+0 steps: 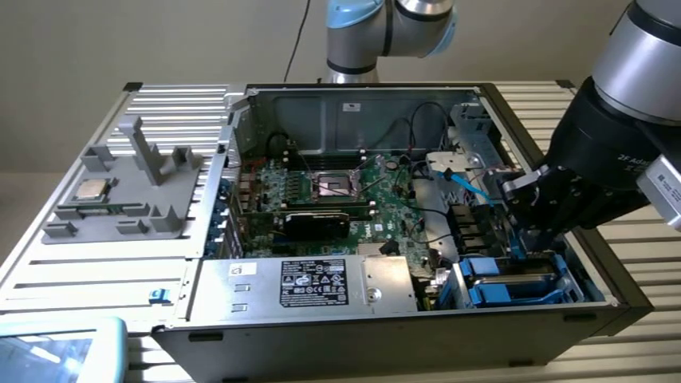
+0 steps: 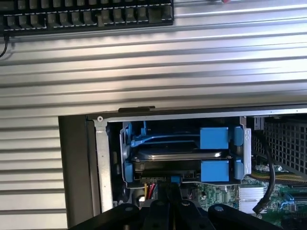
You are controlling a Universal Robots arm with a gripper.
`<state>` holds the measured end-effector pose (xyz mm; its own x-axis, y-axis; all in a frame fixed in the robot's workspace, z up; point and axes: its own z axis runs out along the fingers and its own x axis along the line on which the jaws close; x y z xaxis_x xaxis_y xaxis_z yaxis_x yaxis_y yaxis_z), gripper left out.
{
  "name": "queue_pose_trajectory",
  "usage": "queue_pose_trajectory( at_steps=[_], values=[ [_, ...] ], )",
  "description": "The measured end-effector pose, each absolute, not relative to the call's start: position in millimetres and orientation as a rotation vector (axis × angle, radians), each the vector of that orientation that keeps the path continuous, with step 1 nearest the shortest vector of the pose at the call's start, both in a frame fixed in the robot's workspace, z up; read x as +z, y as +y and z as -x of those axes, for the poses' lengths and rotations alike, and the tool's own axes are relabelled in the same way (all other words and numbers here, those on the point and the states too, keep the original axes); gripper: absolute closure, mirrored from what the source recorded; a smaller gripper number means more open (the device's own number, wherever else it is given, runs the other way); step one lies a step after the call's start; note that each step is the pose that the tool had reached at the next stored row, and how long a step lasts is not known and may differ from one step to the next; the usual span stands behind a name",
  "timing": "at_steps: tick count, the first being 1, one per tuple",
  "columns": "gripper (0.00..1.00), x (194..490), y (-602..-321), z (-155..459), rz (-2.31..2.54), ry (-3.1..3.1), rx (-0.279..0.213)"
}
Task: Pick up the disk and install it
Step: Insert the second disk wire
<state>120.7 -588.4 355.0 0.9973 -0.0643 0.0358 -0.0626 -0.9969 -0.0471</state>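
Observation:
The disk [image 1: 509, 281], silver-grey in a bright blue carrier, lies flat in the drive bay at the front corner of the open computer case, on the exterior view's right. In the wrist view the disk [image 2: 177, 155] sits between blue side rails inside the metal bay frame [image 2: 101, 158]. My gripper [image 1: 529, 239] hangs low over the bay, just behind the disk. Its black fingers [image 2: 165, 203] are pressed together, shut with nothing between them, their tips right at the disk's near edge by a small blue tab. Whether they touch it I cannot tell.
A large silver box with a black label [image 1: 309, 283] sits beside the bay. The motherboard [image 1: 340, 191] and loose cables [image 1: 468, 187] lie behind. A grey fixture holding a processor chip [image 1: 91, 190] stands on the ribbed table [image 2: 144, 62]. A keyboard [image 2: 86, 14] lies beyond the case.

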Motion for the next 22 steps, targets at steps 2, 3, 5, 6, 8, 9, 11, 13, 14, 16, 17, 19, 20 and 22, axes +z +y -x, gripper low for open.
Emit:
queue_pose_trajectory(
  at_steps=[2, 3, 5, 6, 8, 9, 11, 13, 14, 16, 17, 19, 20, 22],
  values=[
    [0.89, 354, -588, -124, 3.093, 0.098, -0.058],
    [0.89, 354, -588, -125, 3.093, 0.098, -0.058],
    [0.89, 352, -589, -125, 3.092, 0.098, -0.058],
    [0.89, 350, -590, -125, 3.089, 0.099, -0.057],
    [0.89, 348, -591, -125, 3.083, 0.098, -0.057],
    [0.89, 348, -592, -126, 3.080, 0.098, -0.057],
    [0.89, 347, -593, -126, 3.076, 0.098, -0.057],
    [0.89, 346, -594, -126, 3.071, 0.098, -0.056],
    [0.89, 346, -595, -126, 3.069, 0.097, -0.056],
    [0.89, 345, -595, -126, 3.065, 0.097, -0.056],
    [0.89, 345, -596, -126, 3.064, 0.097, -0.057],
    [0.89, 344, -596, -126, 3.060, 0.097, -0.057],
    [0.89, 344, -597, -126, 3.059, 0.097, -0.057],
    [0.89, 344, -597, -127, 3.057, 0.097, -0.057]
  ],
)
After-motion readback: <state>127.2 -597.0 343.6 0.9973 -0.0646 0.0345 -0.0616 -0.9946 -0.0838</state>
